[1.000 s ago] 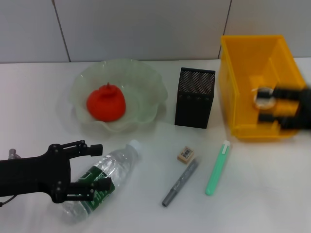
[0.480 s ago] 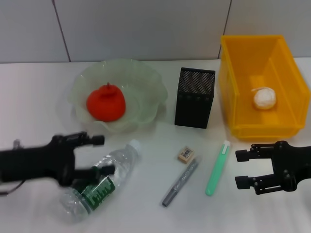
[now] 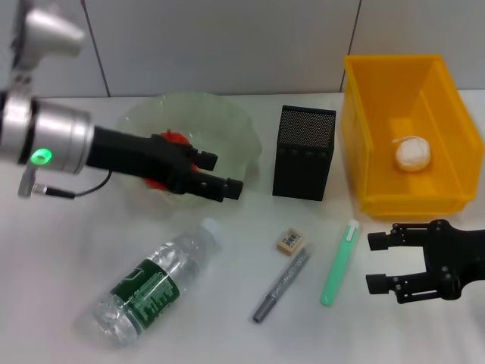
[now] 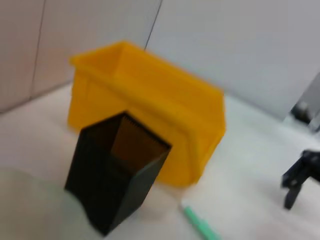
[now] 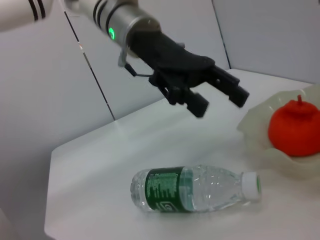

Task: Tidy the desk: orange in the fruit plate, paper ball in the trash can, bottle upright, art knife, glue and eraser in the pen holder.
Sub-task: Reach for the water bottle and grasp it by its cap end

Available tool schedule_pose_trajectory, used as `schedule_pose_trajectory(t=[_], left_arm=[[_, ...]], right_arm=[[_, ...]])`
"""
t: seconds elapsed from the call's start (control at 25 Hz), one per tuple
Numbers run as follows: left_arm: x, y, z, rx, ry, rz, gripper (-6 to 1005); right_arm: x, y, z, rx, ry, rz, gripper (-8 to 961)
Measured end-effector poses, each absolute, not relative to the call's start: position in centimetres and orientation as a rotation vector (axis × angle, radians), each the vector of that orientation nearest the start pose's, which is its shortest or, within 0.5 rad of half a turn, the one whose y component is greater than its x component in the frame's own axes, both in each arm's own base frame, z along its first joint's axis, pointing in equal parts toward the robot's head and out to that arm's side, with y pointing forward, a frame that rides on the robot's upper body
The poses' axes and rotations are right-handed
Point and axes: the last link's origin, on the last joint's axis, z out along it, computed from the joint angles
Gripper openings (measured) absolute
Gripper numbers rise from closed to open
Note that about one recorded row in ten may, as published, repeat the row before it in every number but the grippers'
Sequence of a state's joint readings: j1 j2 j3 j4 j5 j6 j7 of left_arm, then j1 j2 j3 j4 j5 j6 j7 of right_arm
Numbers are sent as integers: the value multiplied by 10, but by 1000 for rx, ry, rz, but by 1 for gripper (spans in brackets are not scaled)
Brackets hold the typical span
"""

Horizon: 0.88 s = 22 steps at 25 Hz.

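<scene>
Bottle (image 3: 157,280): I see it lying on its side on the table (image 3: 61,265), white cap toward the plate, nothing gripping it.
Orange (image 3: 168,155): in the plate (image 3: 227,140), mostly hidden from my head camera by the left arm.
Paper ball (image 3: 413,152): resting inside the bin (image 3: 364,129).
Holder (image 3: 304,152): upright between plate and bin; I see nothing inside it from the left wrist.
Eraser (image 3: 289,241): on the table in front of the holder.
Glue (image 3: 339,262): flat on the table, beside the eraser.
Grey stick (image 3: 281,284): just below the eraser, lying at a slant.
Left gripper (image 3: 220,173): raised over the plate's front, fingers spread, holding nothing.
Right gripper (image 3: 377,263): I have it low in front of the bin, right of the glue, fingers spread, empty.
</scene>
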<state>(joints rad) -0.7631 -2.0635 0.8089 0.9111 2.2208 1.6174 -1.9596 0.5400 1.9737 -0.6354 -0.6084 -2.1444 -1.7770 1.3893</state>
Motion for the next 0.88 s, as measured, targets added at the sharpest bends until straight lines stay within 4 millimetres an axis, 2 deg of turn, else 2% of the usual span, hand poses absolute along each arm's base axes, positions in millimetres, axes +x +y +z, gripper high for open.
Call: schedule_pose_trajectory(t=[0.2,0.36,0.52,0.68,0.88], left_arm=[[-139,393,17,-2839,-940,-15,856],[-127,397,11,-2754,-1043,182,852],[-127,397,-7,-2701,-1152,338,849],[-128,398,-22,-2650,-1177,441,845],[-134,399,-34,-2619,-1176,480,841]], right_arm=[[282,307,35,-2903,656,640,805],[284,307,37,-2897,654,634,805],[284,307,38,-2896,650,631,805],[284,307,38,-2900,646,623,805],[283,306,38,-2908,640,624,805]])
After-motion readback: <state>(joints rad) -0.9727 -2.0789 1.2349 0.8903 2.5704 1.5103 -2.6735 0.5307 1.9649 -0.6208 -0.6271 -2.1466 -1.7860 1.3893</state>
